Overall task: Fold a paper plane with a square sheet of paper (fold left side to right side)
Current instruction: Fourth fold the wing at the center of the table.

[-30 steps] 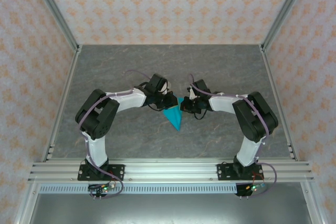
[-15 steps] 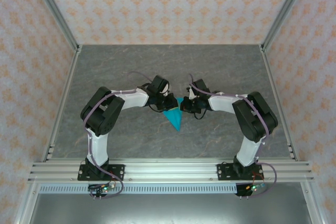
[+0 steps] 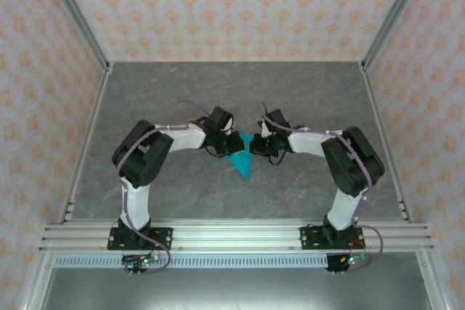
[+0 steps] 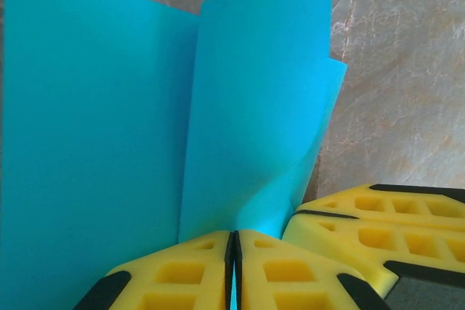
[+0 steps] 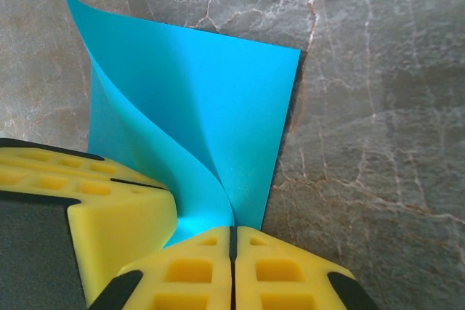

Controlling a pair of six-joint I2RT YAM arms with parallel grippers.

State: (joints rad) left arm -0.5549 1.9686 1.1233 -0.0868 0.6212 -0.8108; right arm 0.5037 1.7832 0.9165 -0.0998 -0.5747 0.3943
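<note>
The cyan-blue paper (image 3: 240, 162) lies mid-table, folded into a narrow pointed dart with its tip toward the arms. My left gripper (image 3: 234, 143) and right gripper (image 3: 253, 147) meet almost tip to tip at its wide far end. In the left wrist view the left gripper (image 4: 233, 241) is nearly shut, a thin cyan edge pinched between its yellow pads, and the paper (image 4: 109, 107) stands up as upright flaps. The right gripper (image 5: 232, 234) is shut on a curled fold of the paper (image 5: 211, 92). Each wrist view also catches the other gripper's yellow fingers (image 4: 378, 215) (image 5: 87, 201).
The grey marbled tabletop (image 3: 160, 92) is bounded by aluminium posts (image 3: 76, 16) (image 3: 392, 16) and patterned walls. A slotted rail (image 3: 232, 236) carrying both arm bases runs along the near edge. Both elbows jut outward to left and right.
The left arm has lowered its gripper. A little more of the paper's wide end shows. The right arm has stayed put.
</note>
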